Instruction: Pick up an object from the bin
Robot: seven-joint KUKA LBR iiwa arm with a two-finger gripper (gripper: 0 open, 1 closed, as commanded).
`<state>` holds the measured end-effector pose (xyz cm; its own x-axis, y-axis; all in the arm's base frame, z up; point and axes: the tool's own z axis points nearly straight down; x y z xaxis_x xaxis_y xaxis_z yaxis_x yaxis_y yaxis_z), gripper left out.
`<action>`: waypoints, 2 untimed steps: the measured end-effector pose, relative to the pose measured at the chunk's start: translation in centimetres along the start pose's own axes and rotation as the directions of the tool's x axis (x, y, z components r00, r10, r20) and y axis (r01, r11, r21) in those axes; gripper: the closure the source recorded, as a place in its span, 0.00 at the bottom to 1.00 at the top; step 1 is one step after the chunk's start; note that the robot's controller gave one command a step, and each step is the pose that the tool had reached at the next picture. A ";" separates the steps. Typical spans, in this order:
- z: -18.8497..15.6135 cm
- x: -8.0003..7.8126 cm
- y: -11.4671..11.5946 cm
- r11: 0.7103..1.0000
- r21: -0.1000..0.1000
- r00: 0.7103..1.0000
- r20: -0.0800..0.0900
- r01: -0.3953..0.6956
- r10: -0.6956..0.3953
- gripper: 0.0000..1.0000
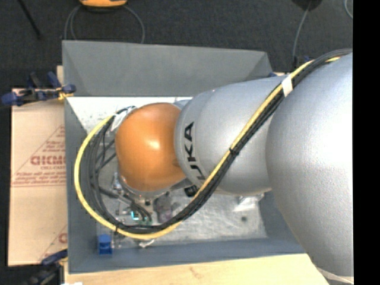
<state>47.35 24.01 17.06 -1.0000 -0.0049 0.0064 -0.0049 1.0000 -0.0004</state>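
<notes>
the pick looks not yet done: nothing is lifted clear of the bin (160, 64) and no thing shows in the gripper (135, 212), so grasp and lift both seem left to do. the arm (249, 141) reaches in from the right of the frame and bends steeply down. its orange cover (148, 147) sits over the bin's centre-left, with the gripper low beneath it near the lower-left floor. whether the gripper is open or closed i cannot tell. small purplish bits (160, 206) — too small to name — lie just beside it, and a pale scrap (243, 205) lies well apart, lower right.
</notes>
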 end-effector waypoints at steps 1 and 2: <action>9.6 -1.0 -7.3 0.857 0.006 0.856 0.028 0.516 -0.516 0.00; 6.9 0.0 -6.5 0.799 0.006 0.798 0.014 0.602 -0.602 0.00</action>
<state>47.34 17.50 10.16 -0.7956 -0.6058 -0.0085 -0.6058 0.7956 -0.0026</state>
